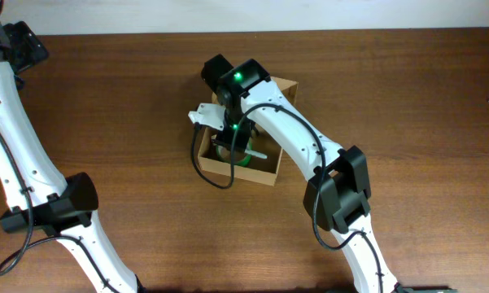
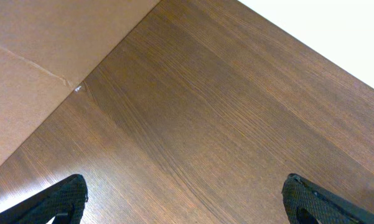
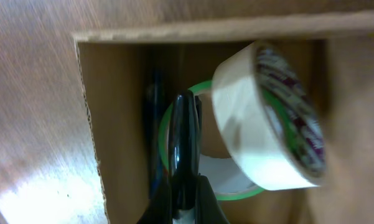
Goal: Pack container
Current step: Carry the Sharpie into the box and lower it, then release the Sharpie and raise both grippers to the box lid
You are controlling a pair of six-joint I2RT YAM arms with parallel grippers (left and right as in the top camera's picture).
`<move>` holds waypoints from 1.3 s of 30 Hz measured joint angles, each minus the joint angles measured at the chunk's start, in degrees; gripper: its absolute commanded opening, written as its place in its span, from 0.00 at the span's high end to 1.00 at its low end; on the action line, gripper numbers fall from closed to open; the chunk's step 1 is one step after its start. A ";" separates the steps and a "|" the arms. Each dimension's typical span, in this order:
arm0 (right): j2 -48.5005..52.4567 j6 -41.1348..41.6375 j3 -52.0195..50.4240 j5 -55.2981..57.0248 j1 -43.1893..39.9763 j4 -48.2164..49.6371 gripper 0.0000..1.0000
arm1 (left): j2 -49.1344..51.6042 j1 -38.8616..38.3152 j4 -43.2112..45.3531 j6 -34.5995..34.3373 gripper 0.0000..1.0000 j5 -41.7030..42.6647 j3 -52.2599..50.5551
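The container (image 1: 260, 176), an open-topped cardboard box, surrounds the right gripper (image 1: 232, 145), whose jaws reach down inside it, pressed together with no gap and holding a glossy black pen-like thing. From above, the box's long axis runs from the table's near side toward its far side, slightly slanted, with the opening facing up. The right wrist view best shows the contents. A green tape roll (image 3: 163, 134) lies just behind the jaws, a cream tape roll (image 3: 261, 124) leans tilted to one side of them, and a blurred dark blue thing (image 3: 152, 130) stands by the container wall (image 3: 112, 93) on the other. The left gripper (image 2: 187, 199) hangs well apart, jaws spread wide over bare table (image 2: 224, 112), with a cardboard sheet (image 2: 43, 56) ahead of one finger
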 measured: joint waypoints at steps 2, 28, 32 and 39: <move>0.02 0.04 -1.18 -0.02 0.24 -0.04 0.96 | 0.00 0.00 0.00 0.00 0.00 0.00 0.00; -2.69 11.04 4.52 6.78 0.44 -0.57 0.54 | 0.00 0.00 0.00 0.00 0.00 0.00 0.00; -9.81 16.65 9.25 10.64 -1.99 0.20 0.51 | 0.00 0.00 0.72 -0.11 0.00 0.07 0.00; -23.63 26.58 12.79 12.31 -14.71 -0.92 0.62 | 0.00 0.00 5.68 -0.31 0.23 7.98 0.00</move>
